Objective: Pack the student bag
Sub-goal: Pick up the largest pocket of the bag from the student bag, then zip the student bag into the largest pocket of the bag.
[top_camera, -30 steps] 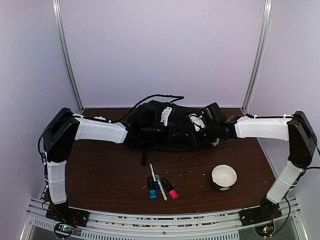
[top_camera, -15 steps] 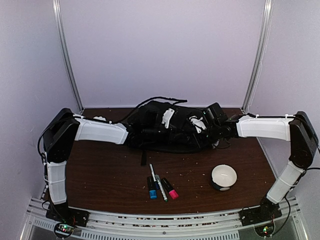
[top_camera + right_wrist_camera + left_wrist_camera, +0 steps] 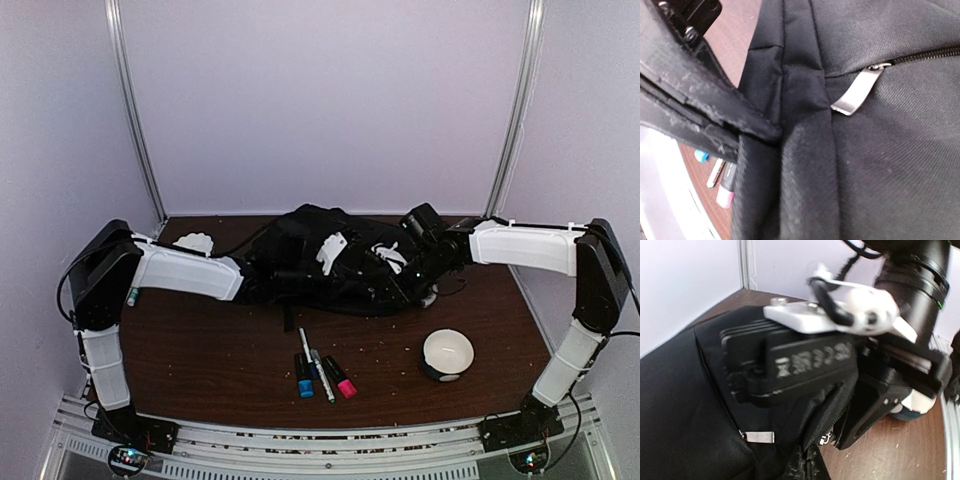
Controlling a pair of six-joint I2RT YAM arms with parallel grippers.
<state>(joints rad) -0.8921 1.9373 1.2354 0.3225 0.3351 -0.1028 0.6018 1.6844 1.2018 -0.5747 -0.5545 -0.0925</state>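
Observation:
The student bag [image 3: 300,250], a big black fabric backpack, lies across the back of the table and its middle is pulled up. Both arms reach into it from the sides. My left gripper [image 3: 335,272] is shut, and bunched bag fabric [image 3: 680,405] with a zipper edge sits at its jaws [image 3: 810,460]. My right gripper [image 3: 385,272] is shut on a fold of the bag [image 3: 890,150]; one worn black finger [image 3: 700,110] presses against that fold. A silver zipper pull [image 3: 855,95] hangs beside it. The right gripper's body [image 3: 805,360] fills the left wrist view.
Three markers [image 3: 320,375] with blue, green and pink ends lie in front of the bag. A white round bowl-like thing [image 3: 447,352] sits at the front right. A small white pouch [image 3: 195,242] lies behind the left arm. Metal posts stand at both back corners.
The right gripper has closed on the bag's fabric. The bag's middle has shifted a little toward the front, and the left arm has swung lower and outward.

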